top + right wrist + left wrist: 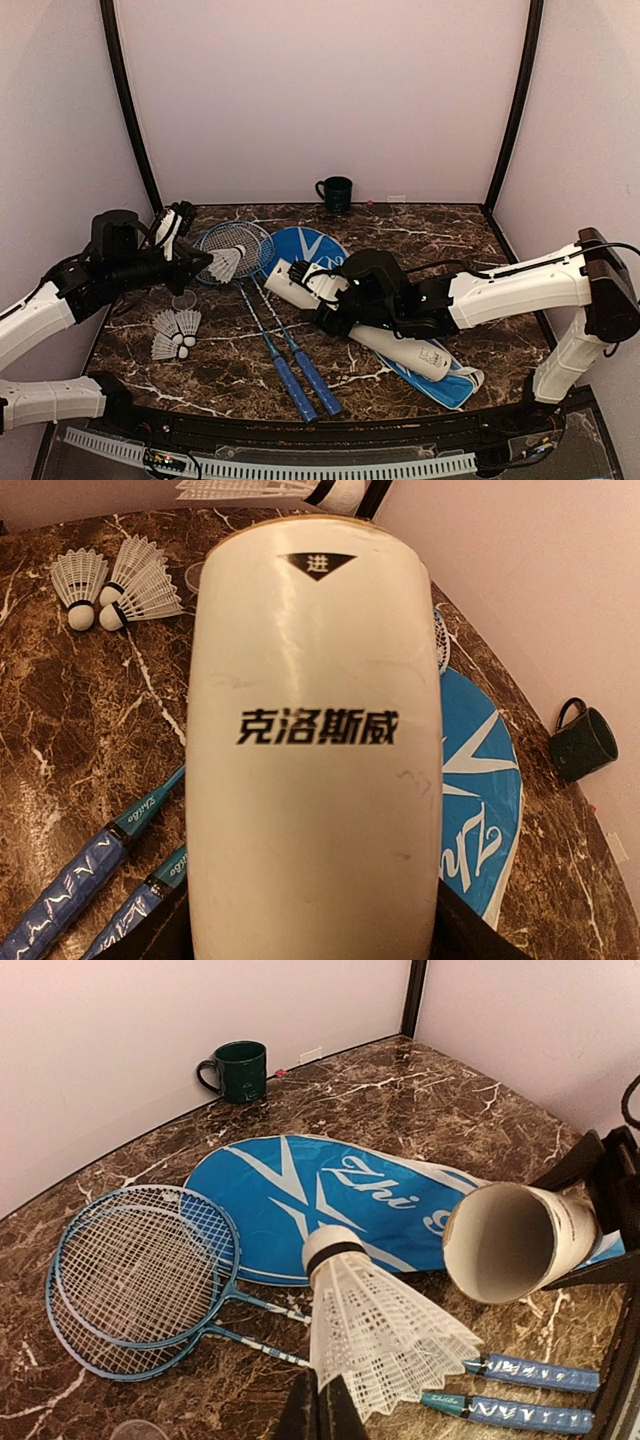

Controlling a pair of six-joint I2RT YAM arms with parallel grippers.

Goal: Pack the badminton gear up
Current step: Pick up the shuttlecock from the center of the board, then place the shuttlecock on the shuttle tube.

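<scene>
The left pincer [205, 263] is clamping closed on the feather skirt of a white shuttlecock [375, 1335], its cork tip pointing to the back right. That one is gripping the long white tube [315, 730] around its body, with the tube's open mouth facing the held shuttlecock, just ahead of it. The blue racket cover [310, 245] is lying under the tube, beneath the right pincer. Two blue-handled rackets [270, 330] are lying on the worktop [440, 235] between both pincers. Three loose shuttlecocks [175, 333] are sitting near the left pincer, on its near side. A dark green mug [335, 193] is standing well beyond both.
</scene>
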